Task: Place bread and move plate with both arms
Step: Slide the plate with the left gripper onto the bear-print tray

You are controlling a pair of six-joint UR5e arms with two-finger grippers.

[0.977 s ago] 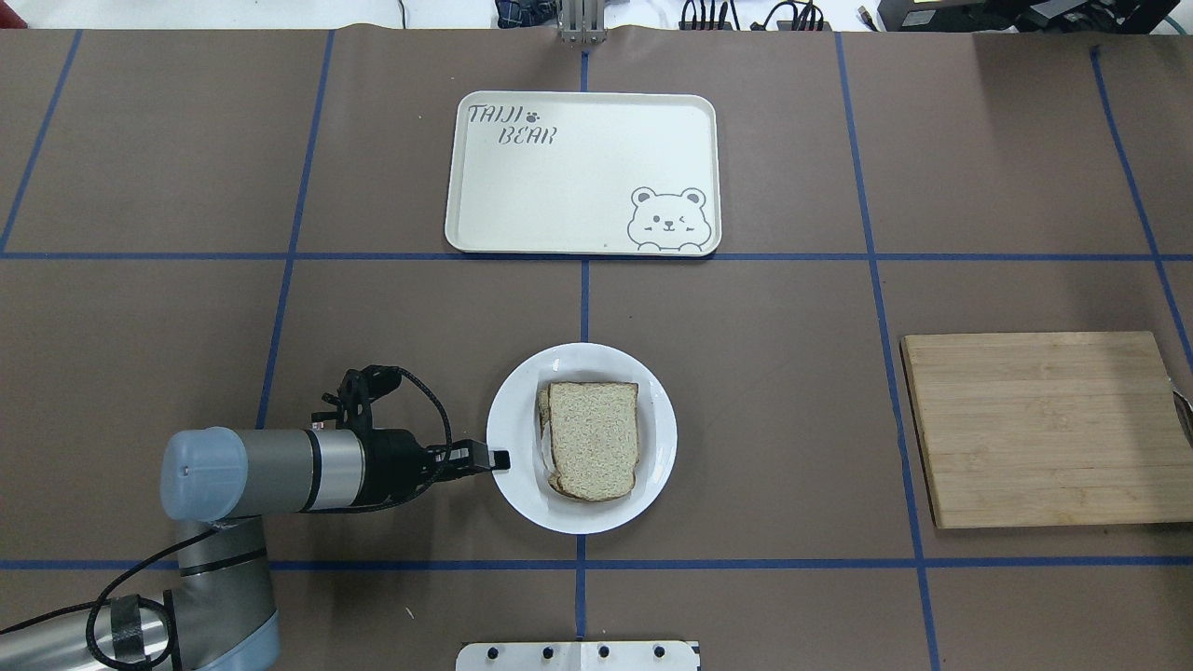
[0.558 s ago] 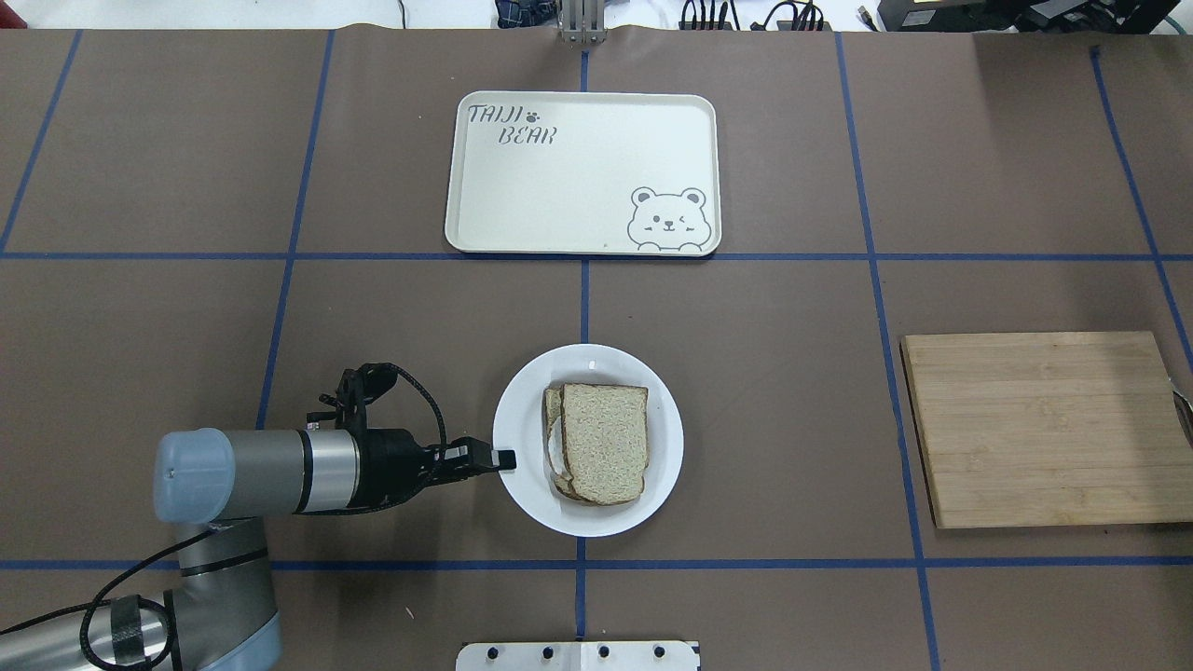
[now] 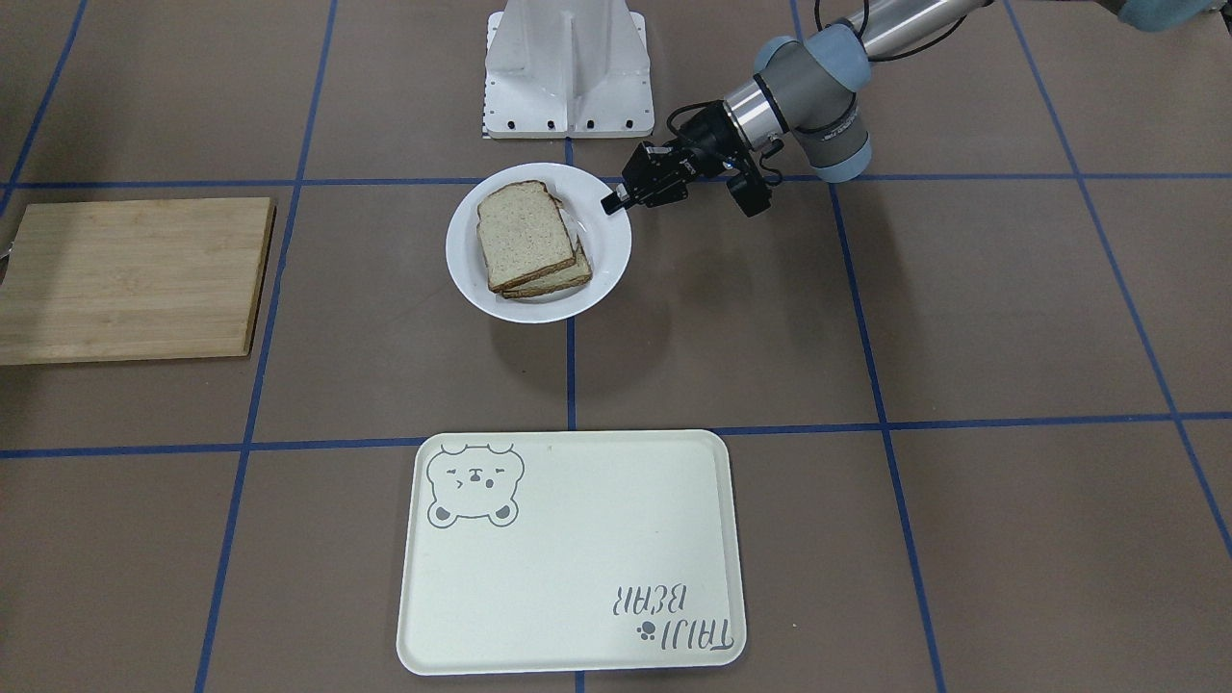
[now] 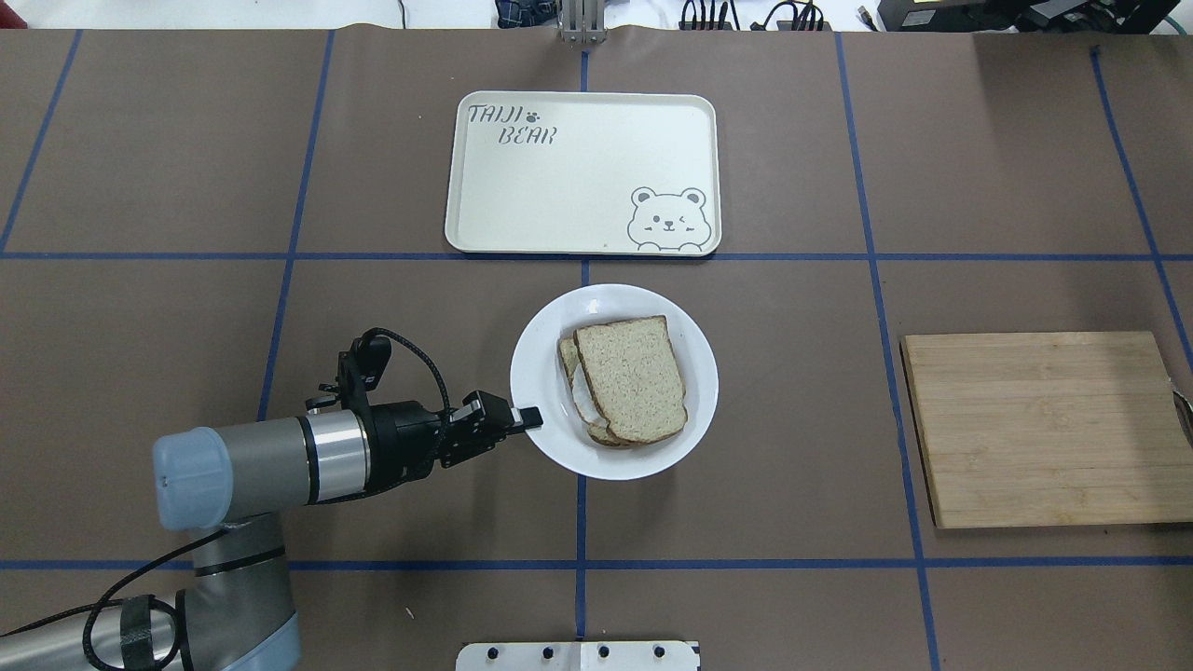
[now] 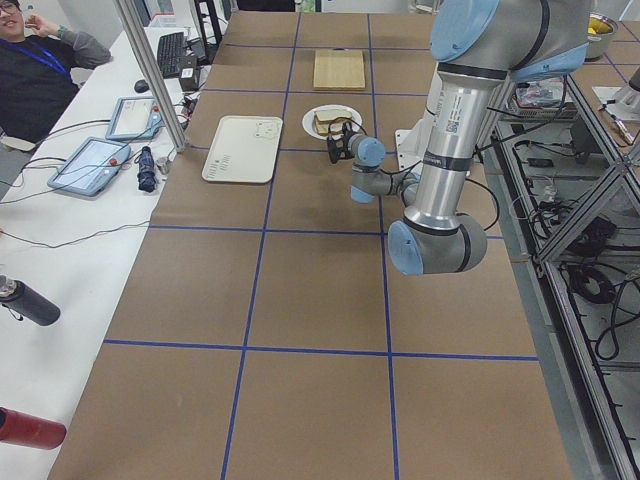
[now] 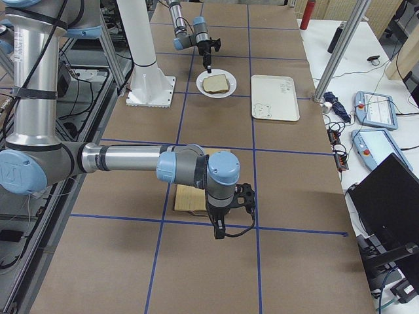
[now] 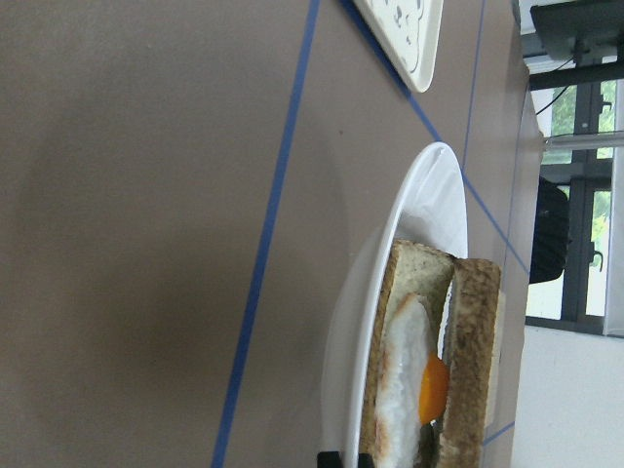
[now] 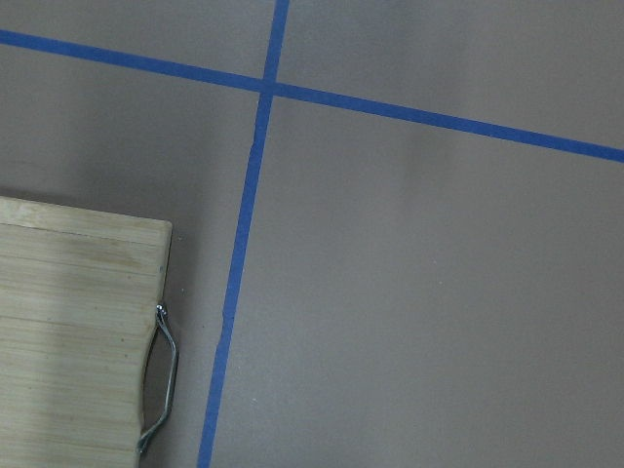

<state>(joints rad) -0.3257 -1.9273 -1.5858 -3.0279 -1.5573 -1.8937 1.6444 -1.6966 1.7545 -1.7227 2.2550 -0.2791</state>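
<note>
The left arm (image 4: 280, 461) is reaching in from the left, and its jaws are clamping the left rim of the plate (image 4: 685, 433) at mid-worktop (image 4: 792, 485). The bread (image 4: 634, 377) is lying on the plate, atop an egg-topped slice (image 7: 405, 390). The tray (image 4: 559, 196), lettered "TAIJI BEAR", is lying just beyond. The right arm (image 6: 124, 159) is hovering near the board (image 4: 1044, 429); whether its jaws are parted or closed cannot be told.

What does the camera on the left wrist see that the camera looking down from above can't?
Only the left wrist view shows the orange egg yolk tucked under the bread. Only the overhead view shows the wooden board, the left gripper clamped on the rim of the plate, and the whole bear drawn on the tray. Both show the plate, the bread and at least a corner of the tray.
</note>
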